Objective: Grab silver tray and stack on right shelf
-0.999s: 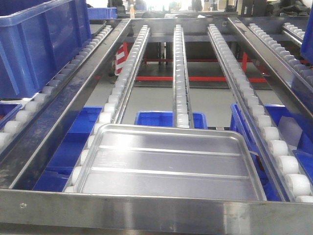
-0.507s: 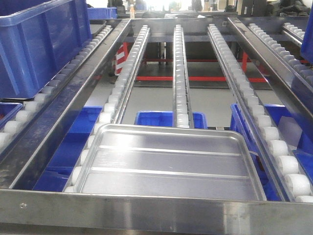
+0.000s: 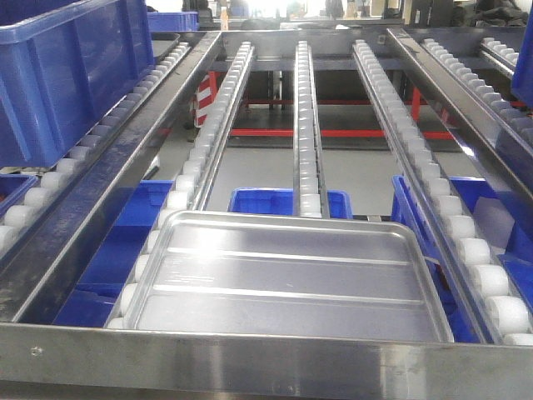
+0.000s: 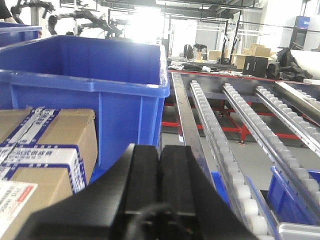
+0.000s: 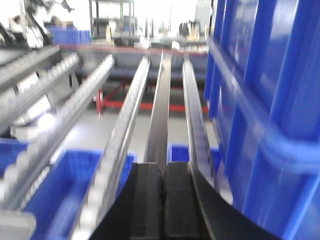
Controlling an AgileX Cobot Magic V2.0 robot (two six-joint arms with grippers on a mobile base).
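I see the silver tray [image 3: 287, 279] lying flat on a roller rack [image 3: 304, 125]. Its near edge sits just behind the steel front rail [image 3: 266, 362]. It covers the left and middle roller tracks, and its right edge lies just beside the right one. Blue bins [image 3: 283, 202] show below, through the gaps.

The left tool [image 4: 159, 155] has its black pads pressed together with nothing between them. A blue crate [image 4: 100, 85] and cardboard boxes [image 4: 45, 145] stand to its left. The right tool [image 5: 162, 175] is likewise closed and empty, next to a blurred blue container [image 5: 265, 100].
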